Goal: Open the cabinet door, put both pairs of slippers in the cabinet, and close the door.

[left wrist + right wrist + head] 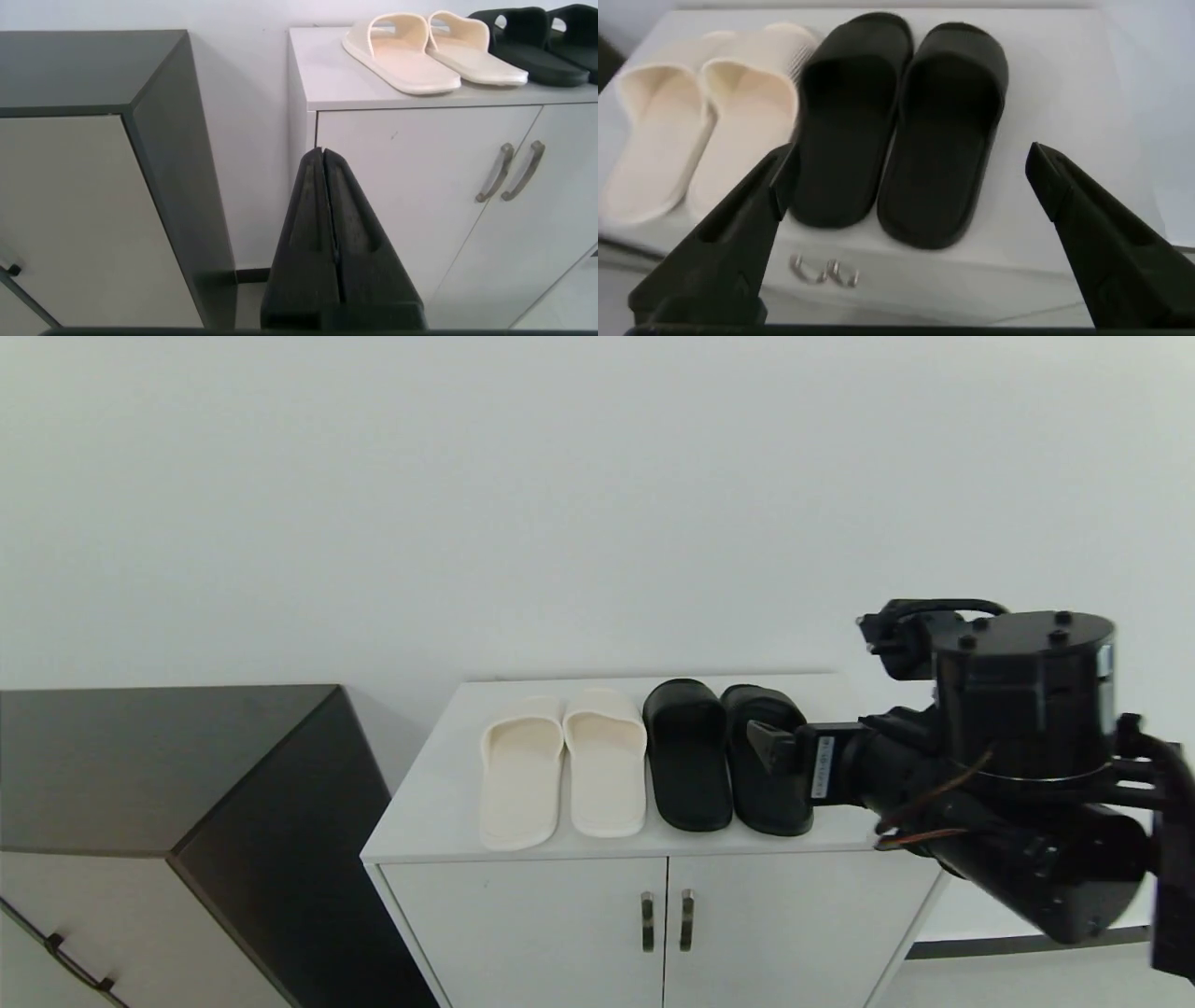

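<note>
A cream pair of slippers [563,767] and a black pair of slippers [724,756] lie side by side on top of the white cabinet [448,728]. Both cabinet doors are closed, with their two metal handles [667,920] meeting at the middle. My right gripper [773,747] hovers open just above the front of the black pair [896,121], with its fingers [719,252] spread wider than both black slippers. My left gripper [324,233] is shut on nothing, low and to the left of the cabinet, level with its doors [420,187]. The cream pair [430,47] shows above it.
A dark-topped cabinet [159,756] with pale fronts stands close to the left of the white cabinet, leaving a narrow gap. A plain white wall runs behind both. The right arm's bulky wrist [1018,765] hangs over the cabinet's right front corner.
</note>
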You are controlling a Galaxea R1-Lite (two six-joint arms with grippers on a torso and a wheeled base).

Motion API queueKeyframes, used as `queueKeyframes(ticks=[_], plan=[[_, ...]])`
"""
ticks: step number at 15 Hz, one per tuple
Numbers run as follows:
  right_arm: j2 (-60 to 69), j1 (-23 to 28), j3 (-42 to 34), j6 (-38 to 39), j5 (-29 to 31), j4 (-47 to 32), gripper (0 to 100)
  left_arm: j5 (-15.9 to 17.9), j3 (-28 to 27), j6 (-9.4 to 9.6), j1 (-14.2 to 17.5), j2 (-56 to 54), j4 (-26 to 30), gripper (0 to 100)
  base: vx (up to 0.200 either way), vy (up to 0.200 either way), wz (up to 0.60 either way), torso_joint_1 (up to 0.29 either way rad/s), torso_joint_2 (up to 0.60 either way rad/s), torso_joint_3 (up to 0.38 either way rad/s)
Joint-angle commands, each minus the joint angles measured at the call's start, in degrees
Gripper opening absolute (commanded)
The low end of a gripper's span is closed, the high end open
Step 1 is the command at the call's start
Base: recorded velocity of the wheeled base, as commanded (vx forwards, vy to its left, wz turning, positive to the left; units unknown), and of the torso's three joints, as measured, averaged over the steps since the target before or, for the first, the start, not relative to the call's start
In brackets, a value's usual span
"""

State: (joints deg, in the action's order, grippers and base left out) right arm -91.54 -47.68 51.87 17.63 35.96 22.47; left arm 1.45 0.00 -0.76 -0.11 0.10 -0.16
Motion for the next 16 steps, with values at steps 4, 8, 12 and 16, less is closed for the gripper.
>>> queueKeyframes(ticks=[4,8,12,16], plan=[[-15.86,-0.22,5.96,0.21,4.82,6.36,100,-0.04,0.0,-0.04,-0.07,-0.01,-0.02,0,0.0,0.0,0.0,0.0,0.0,0.0],[-22.28,1.89,12.2,0.39,4.73,7.86,100,0.04,0.0,-0.04,0.02,-0.01,-0.02,0,0.0,0.0,0.0,0.0,0.0,0.0],[-26.06,3.2,15.72,0.3,4.64,7.77,100,0.04,0.0,-0.04,0.02,-0.01,-0.02,0,0.0,0.0,0.0,0.0,0.0,0.0],[-29.57,5.23,20.11,-0.05,4.29,7.59,100,0.04,0.0,-0.04,0.02,-0.01,-0.02,0,0.0,0.0,0.0,0.0,0.0,0.0]])
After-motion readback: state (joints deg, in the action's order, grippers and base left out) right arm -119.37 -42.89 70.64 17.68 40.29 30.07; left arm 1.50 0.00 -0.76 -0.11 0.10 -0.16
